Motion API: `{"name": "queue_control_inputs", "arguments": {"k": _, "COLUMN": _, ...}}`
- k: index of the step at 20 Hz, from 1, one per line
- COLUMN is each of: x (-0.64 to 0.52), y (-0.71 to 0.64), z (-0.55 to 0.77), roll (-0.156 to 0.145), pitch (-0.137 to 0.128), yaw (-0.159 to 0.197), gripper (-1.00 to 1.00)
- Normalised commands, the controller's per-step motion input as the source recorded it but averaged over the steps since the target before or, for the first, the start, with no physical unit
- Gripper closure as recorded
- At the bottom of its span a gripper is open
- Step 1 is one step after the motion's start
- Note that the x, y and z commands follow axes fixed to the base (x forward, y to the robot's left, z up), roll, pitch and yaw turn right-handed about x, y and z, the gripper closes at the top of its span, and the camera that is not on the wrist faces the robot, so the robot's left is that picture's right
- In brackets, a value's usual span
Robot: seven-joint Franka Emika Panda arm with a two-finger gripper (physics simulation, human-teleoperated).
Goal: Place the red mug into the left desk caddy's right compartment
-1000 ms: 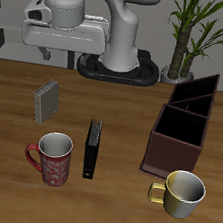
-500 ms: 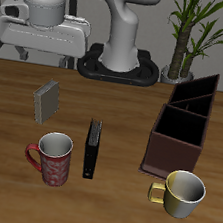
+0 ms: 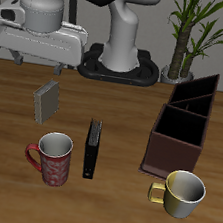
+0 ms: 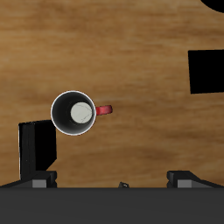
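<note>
The red mug (image 3: 53,158) stands upright near the table's front edge, handle pointing away from the slim black slab (image 3: 93,148) just beside it, untouched and well apart from its goal.

The table (image 3: 124,110) carries, largest first: the left desk caddy (image 3: 182,127), a dark open-topped box running back from the front; its right compartment (image 3: 180,127), which I take to be the squarish section at the nearer end, apparently vacant; the red mug; a golden-yellow mug (image 3: 180,193) just in front of the caddy; the black slab; a small grey ribbed block (image 3: 47,100) farther back.

The gripper (image 3: 35,60) hangs high, above and behind the red mug. In the wrist view the red mug (image 4: 73,113) is seen from directly overhead, pale inside showing. The fingers (image 4: 42,178) sit spread wide, holding nothing.

Step in hand, as judged: approach before grasp. The next move calls for descent onto the mug's rim, one finger inside the wall and one outside, clear of the handle and the slab.
</note>
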Motion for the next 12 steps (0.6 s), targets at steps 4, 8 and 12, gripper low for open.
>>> {"name": "queue_control_inputs", "arguments": {"k": 4, "x": 0.11, "y": 0.14, "z": -0.07, "roll": 0.02, "pitch": -0.036, "yaw": -0.008, "gripper": -1.0}}
{"name": "queue_control_inputs", "arguments": {"k": 8, "x": 0.15, "y": 0.07, "z": -0.31, "roll": 0.018, "pitch": 0.007, "yaw": 0.045, "gripper": -1.0}}
{"name": "queue_control_inputs", "arguments": {"k": 12, "x": 0.14, "y": -0.05, "z": -0.3, "roll": 0.018, "pitch": 0.012, "yaw": -0.005, "gripper": -1.0}}
